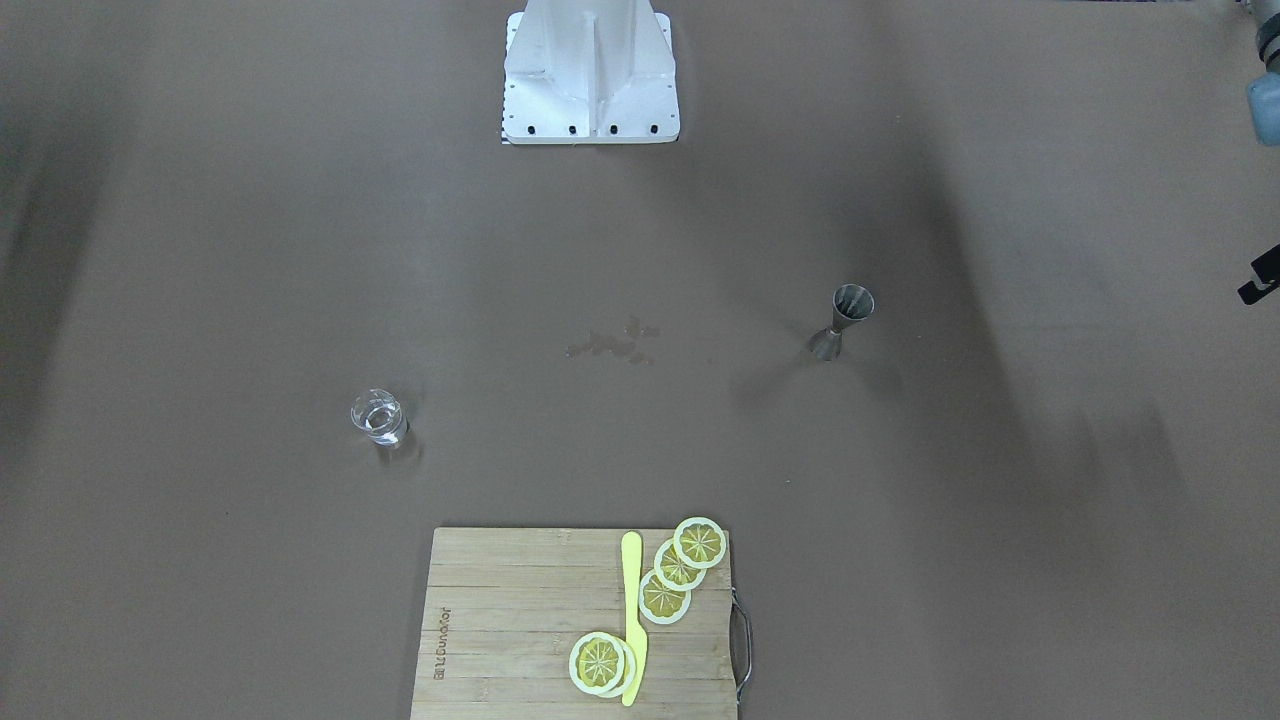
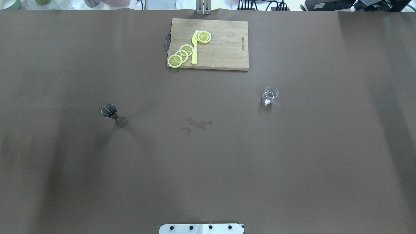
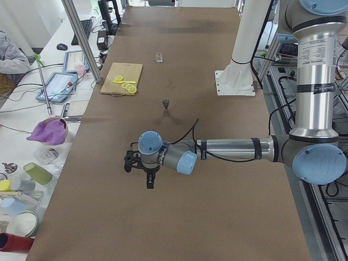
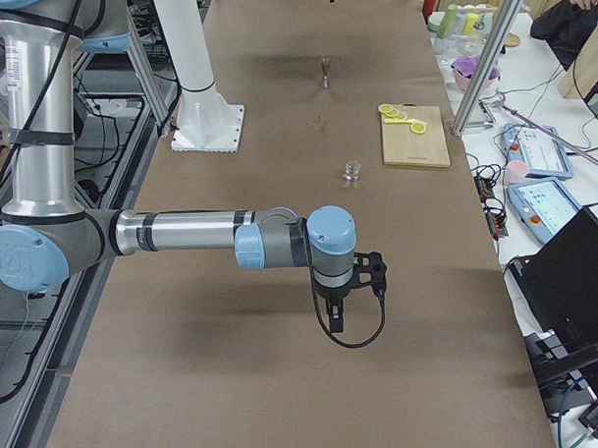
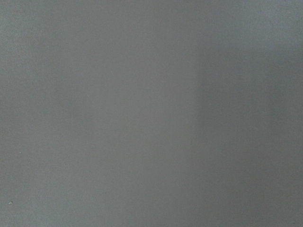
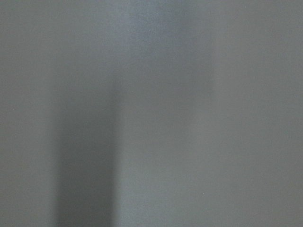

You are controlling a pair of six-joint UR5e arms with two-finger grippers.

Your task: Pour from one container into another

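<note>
**Fig. Pour task, opening step: nothing gripped yet, both vessels stand free.**

Overhead view: glass (image 2: 270, 95) upright, right of centre; clear, short cylinder, thick base, seems part-filled w/ clear liquid. Jigger (image 2: 112, 115) upright, left of centre; grey steel, hourglass, narrow waist. The two are well apart on the matte brown table cover (image 2: 208, 178). Left gripper (image 3: 140, 166) and right gripper (image 4: 352, 281) hang over bare cover, away from both vessels. They show in side views only, fingers wide apart on both. Next, as judged: right arm reaches for the glass; smooth wall needs a firm grip, small jigger mouth a slow tilt. Damp blotches (image 2: 195, 123) mid-frame; wooden board (image 2: 227, 48) at top centre.
</note>
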